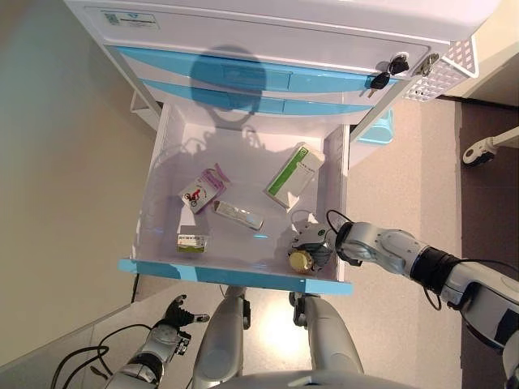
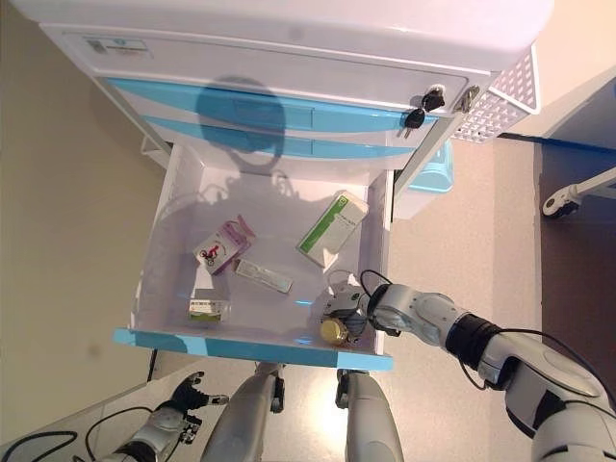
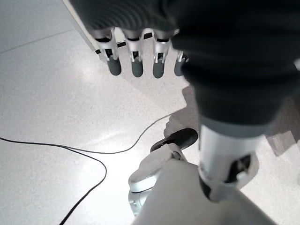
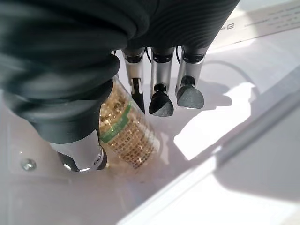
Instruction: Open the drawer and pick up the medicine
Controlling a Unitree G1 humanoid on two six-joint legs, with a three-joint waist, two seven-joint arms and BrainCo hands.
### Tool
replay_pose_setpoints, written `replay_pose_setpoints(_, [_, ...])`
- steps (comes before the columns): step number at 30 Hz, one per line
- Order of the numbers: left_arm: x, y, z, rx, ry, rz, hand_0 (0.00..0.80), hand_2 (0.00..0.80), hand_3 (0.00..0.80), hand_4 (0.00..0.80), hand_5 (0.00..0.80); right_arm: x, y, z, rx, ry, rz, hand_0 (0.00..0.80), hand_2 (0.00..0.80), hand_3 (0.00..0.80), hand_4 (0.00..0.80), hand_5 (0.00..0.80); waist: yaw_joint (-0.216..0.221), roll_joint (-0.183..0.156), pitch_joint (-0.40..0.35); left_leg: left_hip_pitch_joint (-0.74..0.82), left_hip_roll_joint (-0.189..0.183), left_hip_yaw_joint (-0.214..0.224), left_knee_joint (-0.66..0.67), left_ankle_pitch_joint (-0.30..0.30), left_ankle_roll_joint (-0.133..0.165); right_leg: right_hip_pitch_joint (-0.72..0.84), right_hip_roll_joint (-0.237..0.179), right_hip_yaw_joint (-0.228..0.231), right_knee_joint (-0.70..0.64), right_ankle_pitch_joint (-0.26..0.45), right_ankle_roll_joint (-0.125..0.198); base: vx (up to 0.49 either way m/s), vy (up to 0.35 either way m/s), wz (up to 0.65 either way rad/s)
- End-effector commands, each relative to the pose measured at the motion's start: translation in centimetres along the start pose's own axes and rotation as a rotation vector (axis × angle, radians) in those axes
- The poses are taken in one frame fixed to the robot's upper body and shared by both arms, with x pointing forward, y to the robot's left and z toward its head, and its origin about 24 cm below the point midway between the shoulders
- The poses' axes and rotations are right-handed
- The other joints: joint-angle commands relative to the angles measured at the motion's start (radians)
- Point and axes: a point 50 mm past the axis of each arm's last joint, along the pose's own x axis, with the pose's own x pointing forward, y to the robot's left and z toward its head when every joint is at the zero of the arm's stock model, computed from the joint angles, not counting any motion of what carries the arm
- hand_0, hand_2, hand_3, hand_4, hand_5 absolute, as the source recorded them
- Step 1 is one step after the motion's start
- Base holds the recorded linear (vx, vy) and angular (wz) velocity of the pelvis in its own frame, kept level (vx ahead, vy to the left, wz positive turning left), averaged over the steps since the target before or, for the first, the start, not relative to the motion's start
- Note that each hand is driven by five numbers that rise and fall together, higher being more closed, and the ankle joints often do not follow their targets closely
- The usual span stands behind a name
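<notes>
The drawer (image 1: 235, 277) of the white and blue cabinet stands pulled out. A small clear medicine bottle (image 1: 301, 261) with a gold cap and a green-banded label is in its front right corner. My right hand (image 1: 313, 238) reaches in over the drawer's right wall. In the right wrist view the bottle (image 4: 129, 131) sits between the thumb (image 4: 77, 150) and the curled fingers (image 4: 161, 101), which close on it just above the drawer floor. My left hand (image 1: 174, 318) hangs well above the floor on the left, fingers (image 3: 136, 61) straight and empty.
The drawer also holds a green and white box (image 1: 293, 174), a pink packet (image 1: 201, 192), a flat white pack (image 1: 238, 215) and a small green box (image 1: 191, 241). Keys (image 1: 389, 71) hang at the cabinet's right front. A white basket (image 1: 446, 73) hangs on its right side.
</notes>
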Motion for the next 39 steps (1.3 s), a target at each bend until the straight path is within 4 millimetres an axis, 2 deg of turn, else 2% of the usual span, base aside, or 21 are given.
replay_pose_setpoints(1, [-0.1,0.4,-0.7,-0.024,0.02,0.02,0.0,0.0,0.0,0.0,0.0,-0.1,-1.5,1.7,0.053,-0.086,-0.113,0.8,0.8,0.8,0.8,0.8,0.006,-0.045,0.012,0.006,-0.053,0.024,0.018,-0.062,0.024,-0.028,-0.023,0.042,-0.114,0.165,0.051,0.0,0.0,0.0])
replay_pose_setpoints(3, [-0.1,0.3,-0.8,-0.018,0.021,0.018,0.0,0.0,0.0,0.0,0.0,-0.3,-2.5,1.6,0.065,-0.096,-0.157,0.8,0.8,0.8,0.8,0.8,0.006,-0.046,0.006,0.009,-0.051,0.025,0.018,-0.063,0.024,-0.027,-0.025,0.039,-0.116,0.166,0.051,0.0,0.0,0.0])
replay_pose_setpoints(9, [-0.1,0.1,-0.7,-0.019,0.017,0.015,0.0,0.0,0.0,0.0,0.0,-0.5,-3.8,1.3,0.115,-0.09,-0.239,0.8,0.8,0.8,0.8,0.8,0.004,-0.044,-0.003,0.018,-0.05,0.028,0.014,-0.064,0.024,-0.02,-0.025,0.037,-0.116,0.162,0.05,0.0,0.0,0.0])
replay_pose_setpoints(17, [-0.2,0.0,-1.0,-0.01,0.024,0.013,0.0,0.0,0.0,0.0,0.0,-0.8,-4.7,1.1,0.177,-0.093,-0.304,0.8,0.8,0.8,0.8,0.8,0.005,-0.046,-0.014,0.026,-0.051,0.031,0.016,-0.07,0.027,-0.014,-0.025,0.039,-0.11,0.16,0.052,0.0,0.0,0.0])
replay_pose_setpoints(18, [-0.2,0.0,-1.0,-0.012,0.025,0.015,0.0,0.0,0.0,0.0,0.0,-1.1,-5.2,0.9,0.248,-0.096,-0.365,0.8,0.8,0.8,0.8,0.8,0.003,-0.044,-0.017,0.028,-0.05,0.032,0.017,-0.069,0.027,-0.012,-0.025,0.038,-0.109,0.159,0.051,0.0,0.0,0.0])
replay_pose_setpoints(23, [-0.3,0.1,-1.2,-0.014,0.027,0.016,0.0,0.0,0.0,0.0,0.0,-2.5,-6.5,0.1,0.378,-0.101,-0.499,0.8,0.8,0.8,0.8,0.8,0.002,-0.045,-0.028,0.043,-0.05,0.035,0.019,-0.073,0.026,0.005,-0.026,0.038,-0.11,0.157,0.052,0.021,0.004,-0.04])
replay_pose_setpoints(25, [-0.4,0.1,-1.6,-0.02,0.034,0.017,0.0,0.0,0.0,0.0,0.0,-3.3,-7.2,-0.2,0.507,-0.131,-0.593,0.8,0.8,0.8,0.8,0.8,0.001,-0.045,-0.039,0.062,-0.05,0.038,0.019,-0.079,0.026,0.022,-0.025,0.04,-0.107,0.152,0.053,0.034,0.0,-0.06])
replay_pose_setpoints(28, [-0.5,0.1,-1.9,-0.024,0.042,0.013,0.0,0.0,0.0,0.0,0.0,-3.9,-7.6,-0.4,0.554,-0.146,-0.627,0.8,0.8,0.8,0.8,0.8,0.002,-0.046,-0.05,0.069,-0.05,0.04,0.016,-0.078,0.025,0.031,-0.026,0.038,-0.114,0.157,0.053,0.036,0.0,-0.07])
replay_pose_setpoints(29, [-0.5,0.1,-2.2,-0.03,0.051,0.01,0.0,0.0,0.0,0.0,0.0,-4.6,-8.0,-0.5,0.628,-0.175,-0.677,0.8,0.8,0.8,0.8,0.8,0.001,-0.045,-0.063,0.085,-0.049,0.041,0.011,-0.079,0.023,0.05,-0.026,0.036,-0.122,0.155,0.054,0.052,-0.003,-0.08])
replay_pose_setpoints(32, [-0.7,0.1,-2.7,-0.037,0.062,0.006,0.0,0.0,0.0,0.0,0.0,-5.3,-8.1,-0.8,0.785,-0.229,-0.743,0.8,0.8,0.8,0.8,0.8,0.001,-0.045,-0.08,0.11,-0.047,0.04,0.004,-0.08,0.019,0.081,-0.026,0.029,-0.135,0.152,0.055,0.059,-0.013,0.0])
replay_pose_setpoints(33, [-0.7,0.1,-2.7,-0.036,0.062,0.006,0.0,0.0,0.0,0.0,0.0,-5.3,-8.1,-0.8,0.786,-0.229,-0.743,0.8,0.8,0.8,0.8,0.8,0.002,-0.045,-0.08,0.11,-0.047,0.04,0.004,-0.08,0.019,0.081,-0.026,0.029,-0.136,0.152,0.055,0.036,-0.008,0.03])
replay_pose_setpoints(35, [-0.9,0.0,-3.5,-0.042,0.085,0.001,0.0,0.0,0.0,0.0,0.0,-5.5,-7.6,-0.8,0.951,-0.288,-0.778,0.8,0.8,0.8,0.8,0.8,0.003,-0.045,-0.102,0.135,-0.045,0.04,-0.005,-0.083,0.016,0.113,-0.025,0.024,-0.148,0.149,0.056,0.067,-0.013,0.03])
replay_pose_setpoints(37, [-1.0,0.0,-3.8,-0.038,0.095,-0.001,0.0,0.0,0.0,0.0,0.0,-5.6,-7.5,-0.7,0.986,-0.309,-0.785,0.8,0.8,0.8,0.8,0.8,0.004,-0.045,-0.109,0.149,-0.045,0.039,-0.01,-0.084,0.014,0.129,-0.023,0.022,-0.154,0.147,0.057,0.078,-0.014,0.0])
replay_pose_setpoints(39, [-1.3,-0.2,-4.7,-0.034,0.123,-0.01,0.0,0.0,0.0,0.0,0.0,-5.9,-7.0,-0.7,1.099,-0.356,-0.793,0.8,0.8,0.8,0.8,0.8,0.004,-0.046,-0.134,0.177,-0.043,0.039,-0.02,-0.088,0.011,0.164,-0.021,0.015,-0.169,0.142,0.059,0.107,-0.017,0.02])
